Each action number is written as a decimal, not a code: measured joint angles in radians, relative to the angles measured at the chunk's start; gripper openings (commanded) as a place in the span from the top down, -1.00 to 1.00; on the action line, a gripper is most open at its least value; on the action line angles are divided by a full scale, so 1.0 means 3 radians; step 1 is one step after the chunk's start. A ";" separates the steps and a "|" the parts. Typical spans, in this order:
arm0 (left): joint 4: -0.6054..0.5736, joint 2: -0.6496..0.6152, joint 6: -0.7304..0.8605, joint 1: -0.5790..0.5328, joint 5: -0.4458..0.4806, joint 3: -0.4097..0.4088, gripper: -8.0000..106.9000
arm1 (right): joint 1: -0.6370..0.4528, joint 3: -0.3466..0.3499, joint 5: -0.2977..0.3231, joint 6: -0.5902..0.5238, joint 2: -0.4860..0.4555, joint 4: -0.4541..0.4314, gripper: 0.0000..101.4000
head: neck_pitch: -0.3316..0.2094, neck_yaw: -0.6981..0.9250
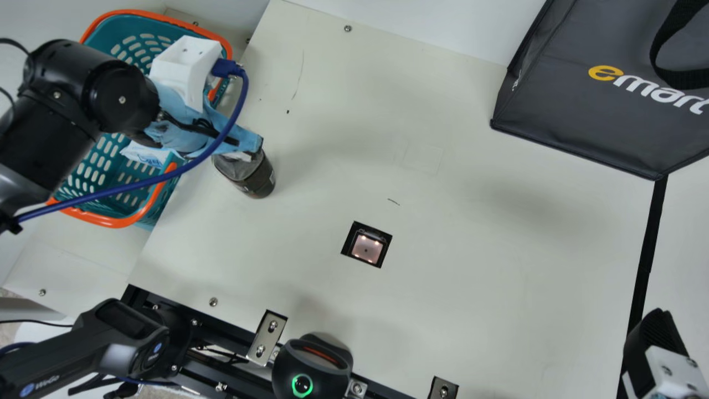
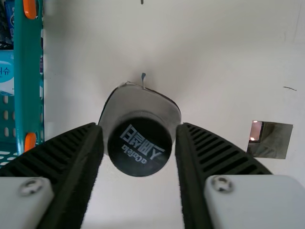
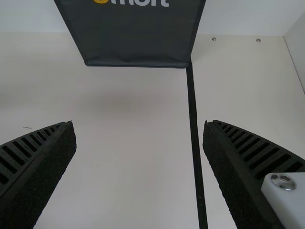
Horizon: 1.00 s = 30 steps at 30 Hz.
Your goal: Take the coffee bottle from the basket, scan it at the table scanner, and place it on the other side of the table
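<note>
My left gripper (image 1: 249,147) is beside the basket (image 1: 114,223), over the table's left part, opening at the coffee bottle (image 1: 256,178). The dark bottle is outside the basket. From the left wrist, the bottle's black cap (image 2: 139,148) shows between the ribbed fingers of the left gripper (image 2: 139,131). The table scanner (image 1: 366,247) is a lit square window to the bottle's right and nearer the front edge. Part of my right gripper (image 1: 656,338) shows at the lower right; in its wrist view the right gripper (image 3: 139,129) stands wide open, with nothing between its fingers.
A dark shopping bag (image 1: 587,116) stands at the back right. A black strip (image 1: 645,266) runs along the table's right side. A rounded black device with a green ring (image 1: 313,366) and metal brackets line the front edge. Packages lie in the basket.
</note>
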 measured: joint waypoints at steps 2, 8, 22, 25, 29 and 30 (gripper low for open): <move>-0.0008 0.0006 0.0005 0.0000 0.0000 0.0000 -0.28 | 0.0000 0.0000 0.0000 0.0000 0.0000 0.0000 -0.87 | 0.0000 0.0000; -0.0021 -0.0042 0.0041 0.0014 0.0000 -0.0039 -0.63 | 0.0000 0.0000 0.0000 0.0000 0.0000 0.0000 -0.87 | 0.0000 -0.0005; -0.0212 -0.0461 0.0391 0.0222 0.0006 -0.0241 -0.71 | 0.0000 0.0000 0.0000 0.0000 0.0000 0.0000 -0.87 | 0.0000 -0.0005; -0.0236 -0.0604 0.0461 0.0249 0.0006 -0.0228 -0.71 | 0.0000 0.0000 0.0000 0.0000 0.0000 0.0000 -0.87 | 0.0000 -0.0005; -0.0260 -0.0806 0.0511 0.0263 0.0006 -0.0176 -0.71 | 0.0000 0.0000 0.0000 0.0000 0.0000 0.0000 -0.87 | 0.0000 -0.0005; -0.0260 -0.0865 0.0511 0.0263 0.0006 -0.0151 -0.71 | 0.0000 0.0000 0.0000 0.0000 0.0000 0.0000 -0.87 | 0.0000 0.0000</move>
